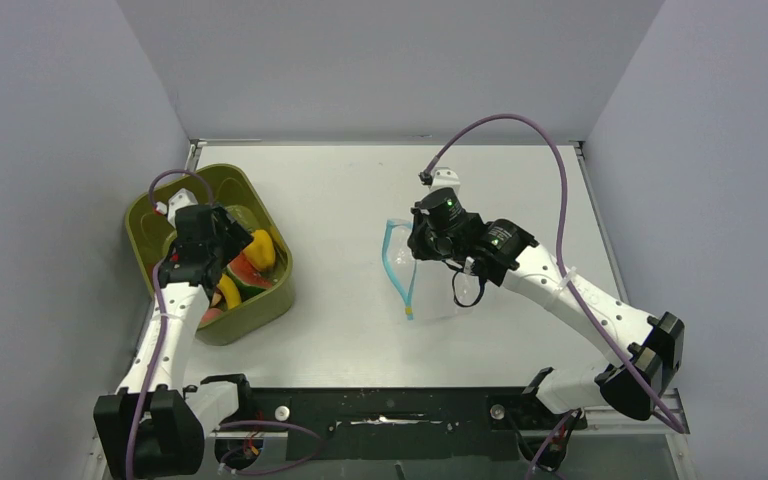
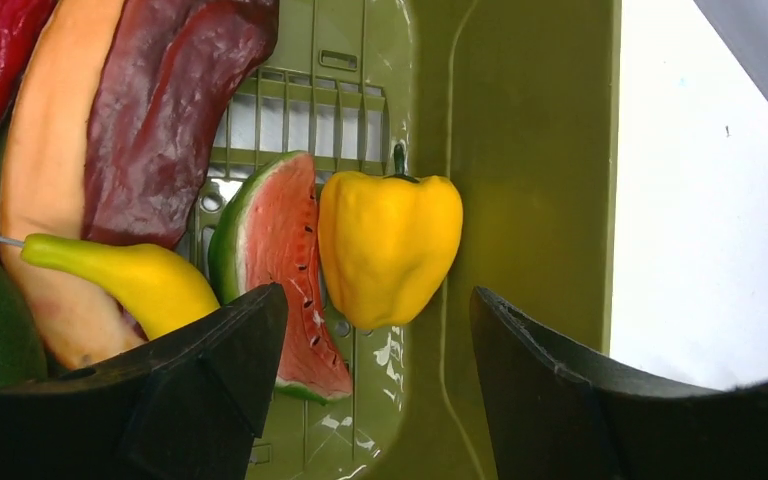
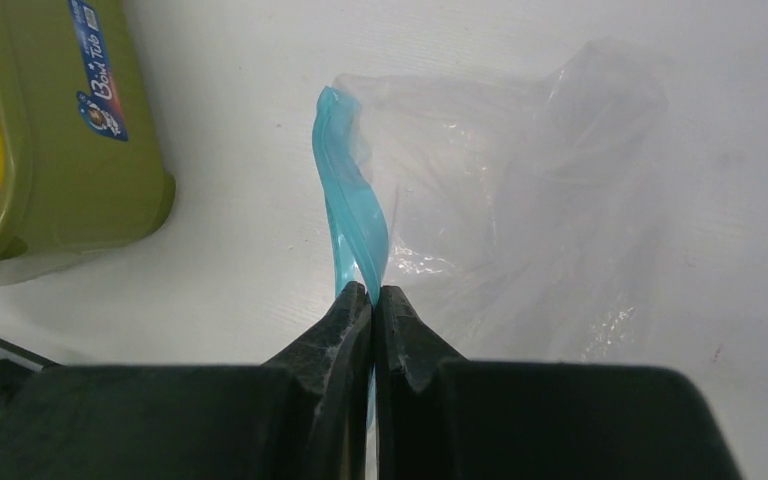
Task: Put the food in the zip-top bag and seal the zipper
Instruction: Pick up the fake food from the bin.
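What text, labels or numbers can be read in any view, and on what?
"Tub", after a script word starting with "B" that is not clear enough to read: blue sticker on the outer side of the olive-green bin, right wrist view.
Small print at the sticker's upper end: too small to read.
Top and left wrist views: no readable text.

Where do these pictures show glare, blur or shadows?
Top view: soft, even light, only faint shadows; the clear plastic bag nearly vanishes against the white table. Left wrist view: yellow toy pepper sharp, the left claw dark with little detail, glare on the floor of the olive-green plastic bin. Right wrist view: glints on the bag's wrinkles.
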`<control>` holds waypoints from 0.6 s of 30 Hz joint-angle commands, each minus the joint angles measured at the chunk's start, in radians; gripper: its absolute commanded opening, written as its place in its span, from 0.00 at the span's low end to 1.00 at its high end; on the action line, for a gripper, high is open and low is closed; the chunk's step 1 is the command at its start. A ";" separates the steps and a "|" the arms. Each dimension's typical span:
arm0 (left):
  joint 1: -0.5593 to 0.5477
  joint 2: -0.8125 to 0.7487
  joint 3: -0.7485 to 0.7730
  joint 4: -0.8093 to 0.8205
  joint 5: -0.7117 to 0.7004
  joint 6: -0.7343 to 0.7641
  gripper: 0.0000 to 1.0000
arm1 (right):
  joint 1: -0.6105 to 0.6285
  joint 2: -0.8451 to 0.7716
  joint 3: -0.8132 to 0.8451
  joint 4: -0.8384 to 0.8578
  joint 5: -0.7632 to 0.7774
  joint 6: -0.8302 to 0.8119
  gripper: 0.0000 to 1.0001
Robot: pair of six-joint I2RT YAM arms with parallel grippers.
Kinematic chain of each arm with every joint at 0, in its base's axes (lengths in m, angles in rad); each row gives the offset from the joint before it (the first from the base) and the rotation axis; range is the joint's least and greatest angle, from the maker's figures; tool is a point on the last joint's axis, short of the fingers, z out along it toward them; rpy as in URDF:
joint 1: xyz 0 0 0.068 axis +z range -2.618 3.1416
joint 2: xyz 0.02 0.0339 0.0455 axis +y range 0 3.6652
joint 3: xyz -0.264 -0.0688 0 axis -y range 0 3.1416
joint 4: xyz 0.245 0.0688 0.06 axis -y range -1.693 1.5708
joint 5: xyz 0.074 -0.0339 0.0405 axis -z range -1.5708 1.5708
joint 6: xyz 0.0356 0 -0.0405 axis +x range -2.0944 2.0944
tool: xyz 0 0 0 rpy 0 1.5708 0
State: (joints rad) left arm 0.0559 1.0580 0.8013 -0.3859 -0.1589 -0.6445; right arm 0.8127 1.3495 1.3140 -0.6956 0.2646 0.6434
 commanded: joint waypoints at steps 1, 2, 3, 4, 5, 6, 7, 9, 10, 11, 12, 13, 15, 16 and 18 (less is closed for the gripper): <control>0.014 0.038 0.028 0.096 0.044 0.013 0.67 | 0.004 -0.050 -0.025 0.098 -0.037 -0.005 0.00; 0.016 0.049 0.034 0.090 0.001 0.009 0.69 | 0.005 -0.053 -0.031 0.107 -0.044 -0.006 0.00; 0.021 0.058 0.036 0.088 -0.052 0.000 0.70 | 0.005 -0.057 -0.035 0.116 -0.053 -0.009 0.00; 0.031 0.068 0.036 0.096 -0.120 0.003 0.70 | 0.006 -0.059 -0.038 0.123 -0.061 -0.012 0.00; 0.043 0.080 0.039 0.108 -0.174 0.015 0.70 | 0.006 -0.060 -0.040 0.128 -0.067 -0.016 0.00; 0.050 0.093 0.045 0.120 -0.218 0.040 0.70 | 0.008 -0.061 -0.043 0.134 -0.073 -0.021 0.00; 0.055 0.110 0.057 0.128 -0.233 0.076 0.70 | 0.008 -0.062 -0.046 0.138 -0.077 -0.025 0.00; 0.065 0.153 0.103 0.135 -0.213 0.175 0.70 | 0.009 -0.067 -0.056 0.150 -0.085 -0.037 0.00; 0.065 0.173 0.116 0.138 -0.216 0.218 0.70 | 0.009 -0.071 -0.061 0.155 -0.089 -0.044 0.00; 0.069 0.197 0.131 0.137 -0.225 0.249 0.70 | 0.009 -0.077 -0.068 0.164 -0.093 -0.051 0.00; 0.071 0.223 0.144 0.138 -0.227 0.284 0.69 | 0.009 -0.084 -0.076 0.172 -0.097 -0.059 0.00; 0.073 0.246 0.155 0.138 -0.229 0.316 0.69 | 0.009 -0.091 -0.082 0.181 -0.101 -0.068 0.00; 0.074 0.297 0.190 0.126 -0.225 0.366 0.69 | 0.009 -0.105 -0.089 0.193 -0.106 -0.091 0.00; 0.074 0.319 0.206 0.122 -0.221 0.396 0.69 | 0.006 -0.110 -0.088 0.193 -0.106 -0.102 0.00; 0.076 0.363 0.238 0.124 -0.238 0.429 0.69 | 0.004 -0.121 -0.085 0.187 -0.100 -0.127 0.00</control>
State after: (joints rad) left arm 0.1223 1.3563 0.9463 -0.3161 -0.3580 -0.3634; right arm 0.8135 1.2850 1.2232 -0.5766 0.1715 0.5804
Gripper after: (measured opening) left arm 0.694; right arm 0.033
